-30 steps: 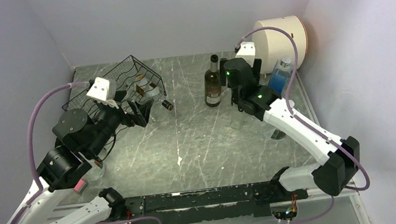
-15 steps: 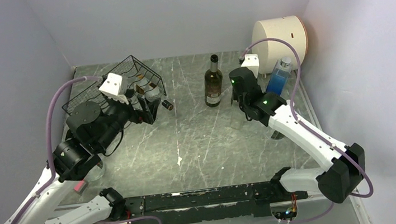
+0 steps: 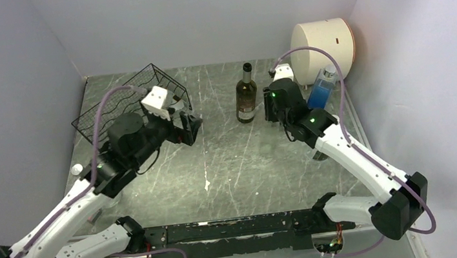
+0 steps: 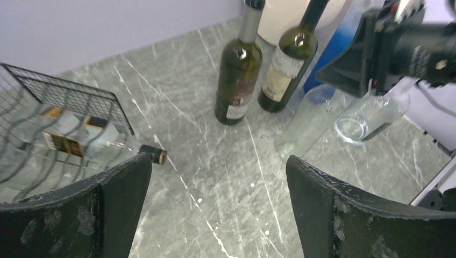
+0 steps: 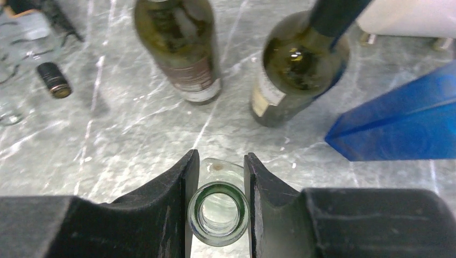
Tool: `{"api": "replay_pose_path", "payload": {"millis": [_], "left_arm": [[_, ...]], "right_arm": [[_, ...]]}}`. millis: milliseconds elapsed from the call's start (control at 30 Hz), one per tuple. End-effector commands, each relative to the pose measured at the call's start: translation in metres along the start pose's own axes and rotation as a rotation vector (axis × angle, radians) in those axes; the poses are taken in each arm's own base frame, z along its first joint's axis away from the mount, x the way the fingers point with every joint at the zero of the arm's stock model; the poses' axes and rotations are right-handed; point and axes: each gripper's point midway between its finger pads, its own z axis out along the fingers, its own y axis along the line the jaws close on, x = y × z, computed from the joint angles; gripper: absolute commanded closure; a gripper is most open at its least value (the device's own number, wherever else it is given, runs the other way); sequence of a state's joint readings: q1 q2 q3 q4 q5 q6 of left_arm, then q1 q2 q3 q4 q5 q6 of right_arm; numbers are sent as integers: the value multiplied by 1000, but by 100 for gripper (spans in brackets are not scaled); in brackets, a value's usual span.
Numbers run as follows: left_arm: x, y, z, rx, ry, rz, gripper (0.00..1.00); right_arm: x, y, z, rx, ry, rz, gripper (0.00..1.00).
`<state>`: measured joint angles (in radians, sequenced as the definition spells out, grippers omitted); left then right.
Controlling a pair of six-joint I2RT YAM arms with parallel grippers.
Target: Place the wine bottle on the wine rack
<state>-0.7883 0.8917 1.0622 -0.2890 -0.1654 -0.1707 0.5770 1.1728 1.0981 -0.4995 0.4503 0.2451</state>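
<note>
Pinching the clear bottle's neck, across the worktop from the rack

The right pincer [image 5: 220, 161] is pressed onto the neck of the clear wine bottle [image 5: 218, 212], one finger on each side just under the open mouth. The bottle appears to stand on the worktop [image 3: 229, 161] at about 2 o'clock, just nearer than two dark bottles [image 5: 183, 48] and beside a blue bottle [image 5: 392, 123] at its 3 o'clock. The wine rack [image 3: 131, 94] sits well apart at 10 o'clock, with another clear bottle [image 4: 80, 134] already lying in it. The left pincer [image 4: 218, 161] hangs spread wide and empty just beside the rack, at its 4 o'clock.

Judging by the look, the bottle is empty glass: stiff, fairly light, smooth and breakable. A neck hold lets the body swing, and slick glass may slip or turn between the pads. The lip at the mouth should act as a stop. Laying it flat in a wavy tier probably calls for support under the body, which the free pincer could give.
</note>
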Motion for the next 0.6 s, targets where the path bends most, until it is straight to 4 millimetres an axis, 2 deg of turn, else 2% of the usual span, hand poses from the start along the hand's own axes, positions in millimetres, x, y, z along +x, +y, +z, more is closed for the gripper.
{"api": "replay_pose_path", "payload": {"millis": [0,267,433,567], "left_arm": [[39,-20,24,103,65,-35,1],[111,-50,51,308,135,-34,1],[132,-74,46,503,41,23,5],[144,-77,41,554,-38,55,7]], "right_arm": [[-37,33,-25,-229,-96,13,100],[-42,77,-46,-509,-122,7,100],[-44,99,-59,-655,-138,5,100],[-45,116,-69,-764,-141,27,100]]}}
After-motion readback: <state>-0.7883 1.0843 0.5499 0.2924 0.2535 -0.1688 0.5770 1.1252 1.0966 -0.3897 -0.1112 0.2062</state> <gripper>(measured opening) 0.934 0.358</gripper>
